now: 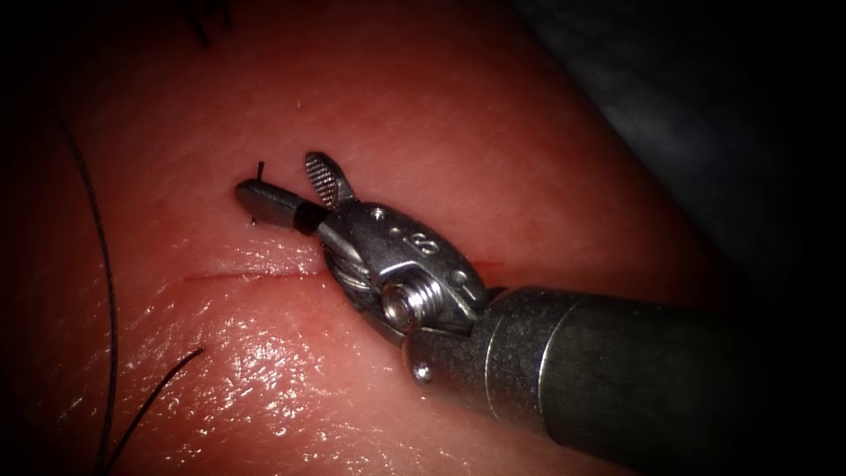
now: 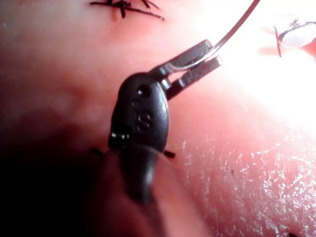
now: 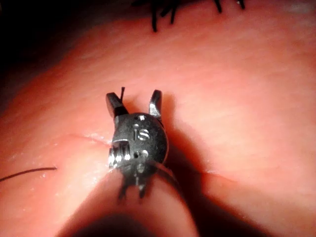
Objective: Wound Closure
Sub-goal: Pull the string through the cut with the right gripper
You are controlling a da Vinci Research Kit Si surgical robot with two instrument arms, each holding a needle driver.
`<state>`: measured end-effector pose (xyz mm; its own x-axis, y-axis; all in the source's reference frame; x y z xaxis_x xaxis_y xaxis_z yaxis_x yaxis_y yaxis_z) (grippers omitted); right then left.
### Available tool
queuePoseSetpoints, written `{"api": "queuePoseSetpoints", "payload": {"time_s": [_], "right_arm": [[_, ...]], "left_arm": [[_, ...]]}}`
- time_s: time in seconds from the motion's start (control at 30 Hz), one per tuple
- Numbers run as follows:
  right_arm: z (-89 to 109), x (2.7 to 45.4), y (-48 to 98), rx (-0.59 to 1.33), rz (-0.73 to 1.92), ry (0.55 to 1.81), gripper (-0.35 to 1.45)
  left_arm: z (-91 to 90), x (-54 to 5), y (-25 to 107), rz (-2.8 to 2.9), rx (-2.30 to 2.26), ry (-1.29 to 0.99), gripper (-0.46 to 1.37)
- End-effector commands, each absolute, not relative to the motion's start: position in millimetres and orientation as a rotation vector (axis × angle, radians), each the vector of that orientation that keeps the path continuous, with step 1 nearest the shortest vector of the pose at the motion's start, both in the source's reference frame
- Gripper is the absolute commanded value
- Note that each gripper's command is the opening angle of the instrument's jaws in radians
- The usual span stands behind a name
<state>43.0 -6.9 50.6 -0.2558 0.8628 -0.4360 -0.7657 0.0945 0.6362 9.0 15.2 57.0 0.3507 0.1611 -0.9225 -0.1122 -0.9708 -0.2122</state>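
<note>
My right tool [image 1: 278, 176] comes in over the tissue [image 1: 493, 150] with its jaws open and nothing between them. One jaw lies flat on the tissue just above the thin red cut [image 1: 251, 275]; the other stands up. A short dark thread end [image 1: 260, 169] pokes out of the tissue beside the flat jaw. The right wrist view has the same open jaws [image 3: 136, 103] and thread end [image 3: 122, 92]. In the left wrist view my left tool [image 2: 205, 57] is shut on the curved needle [image 2: 237, 27], near one end, and the needle arcs up off the tissue.
A long dark thread [image 1: 107, 291] runs down the left of the tissue, with a second strand [image 1: 163, 388] beside it. Dark knotted stitches [image 2: 123, 7] sit farther along the tissue, with cut ends [image 3: 163, 10]. Glossy fluid [image 1: 256, 370] wets the tissue below the cut.
</note>
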Motion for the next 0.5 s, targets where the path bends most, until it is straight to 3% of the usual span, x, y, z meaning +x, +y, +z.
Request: {"api": "queuePoseSetpoints", "payload": {"time_s": [0.03, 0.5], "right_arm": [[50.8, 43.2, -6.9, 0.133, 1.547, 0.977, 0.93], [51.0, 44.7, -7.3, 0.147, 1.540, 0.990, 0.88]], "left_arm": [[57.0, 9.0, 15.2, 1.665, -2.378, -0.046, -0.35], [57.1, 9.0, 15.2, 1.669, -2.377, -0.045, -0.35]]}}
